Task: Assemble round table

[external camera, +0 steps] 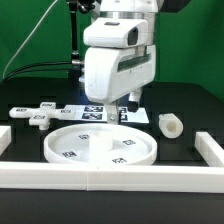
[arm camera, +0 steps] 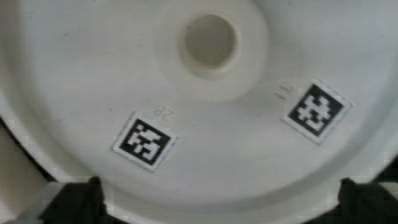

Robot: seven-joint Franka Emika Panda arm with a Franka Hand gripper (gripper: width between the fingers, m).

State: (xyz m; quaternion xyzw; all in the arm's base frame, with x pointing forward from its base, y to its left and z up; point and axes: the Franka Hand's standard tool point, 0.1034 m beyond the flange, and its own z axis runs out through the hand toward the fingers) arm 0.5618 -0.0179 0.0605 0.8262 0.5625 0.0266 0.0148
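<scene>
The large round rimmed disc (external camera: 100,146) lies flat on the table in front of the arm, with several square tags on it. In the wrist view the disc (arm camera: 196,110) fills the picture, with its centre hole (arm camera: 210,40) and two tags. My gripper (external camera: 124,104) hangs just above the disc's far rim. It is open, with the dark fingertips (arm camera: 71,196) wide apart on either side of the rim and nothing held. The short thick cylinder leg (external camera: 171,124) lies at the exterior view's right. The cross-shaped part (external camera: 34,115) lies at the left.
The marker board (external camera: 98,110) lies flat behind the disc, partly under the gripper. White border rails run along the front (external camera: 110,178), the left (external camera: 5,134) and the right (external camera: 211,148). A dark green backdrop stands behind.
</scene>
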